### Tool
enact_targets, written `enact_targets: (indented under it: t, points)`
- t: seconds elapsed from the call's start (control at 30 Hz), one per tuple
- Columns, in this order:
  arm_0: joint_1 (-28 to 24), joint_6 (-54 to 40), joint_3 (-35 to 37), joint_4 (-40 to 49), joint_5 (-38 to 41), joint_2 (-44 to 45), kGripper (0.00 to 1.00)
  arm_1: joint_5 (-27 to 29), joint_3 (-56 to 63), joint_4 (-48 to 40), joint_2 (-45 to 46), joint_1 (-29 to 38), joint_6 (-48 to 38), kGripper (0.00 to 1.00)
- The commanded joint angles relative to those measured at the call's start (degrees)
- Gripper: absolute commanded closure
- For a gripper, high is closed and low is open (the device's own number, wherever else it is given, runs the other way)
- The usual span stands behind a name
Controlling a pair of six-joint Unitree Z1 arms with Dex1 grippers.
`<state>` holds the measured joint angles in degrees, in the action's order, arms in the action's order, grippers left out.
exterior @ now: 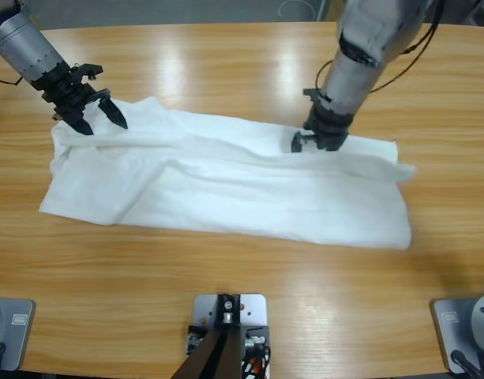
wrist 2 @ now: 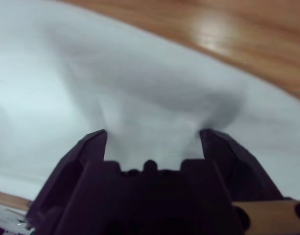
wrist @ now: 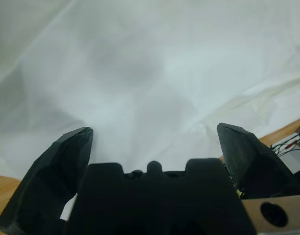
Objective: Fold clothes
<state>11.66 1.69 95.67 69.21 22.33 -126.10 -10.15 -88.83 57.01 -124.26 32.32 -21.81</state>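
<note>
A white T-shirt [exterior: 226, 181] lies lengthwise across the table [exterior: 226, 276]. The left gripper [exterior: 99, 120], upper left, hovers spread; the right gripper [exterior: 314, 138], upper middle, presses spread fingers into cloth.

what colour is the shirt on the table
Plain white T-shirt, no pattern showing; clearest in the high view.

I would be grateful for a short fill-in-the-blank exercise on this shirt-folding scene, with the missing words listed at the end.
1. The plain white cotton T-shirt lies spread out on a long ____ table.
2. The left gripper, at one corner of the T-shirt, has its two black jaws ____.
3. Counting the right gripper at the T-shirt's far edge, ____ grippers are at the cloth.

Missing words: wooden; open; two
</note>
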Motion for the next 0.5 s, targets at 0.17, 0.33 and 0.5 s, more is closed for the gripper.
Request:
enact_targets:
  t: [0.17,0.33,0.5]
  points:
    - [0.82,0.68,-1.78,-0.75,-0.88,-3.9,0.004,0.22,5.26,-0.73,4.64,2.22,-2.44,0.22]
    - [0.82,0.68,-1.7,-0.68,-0.88,-3.89,0.004,0.22,5.42,0.17,5.34,2.99,-3.9,0.22]
    - [0.96,0.68,-1.71,-0.66,-0.88,-3.73,0.004,0.31,7.6,-0.15,6.75,3.62,-5.4,0.221]
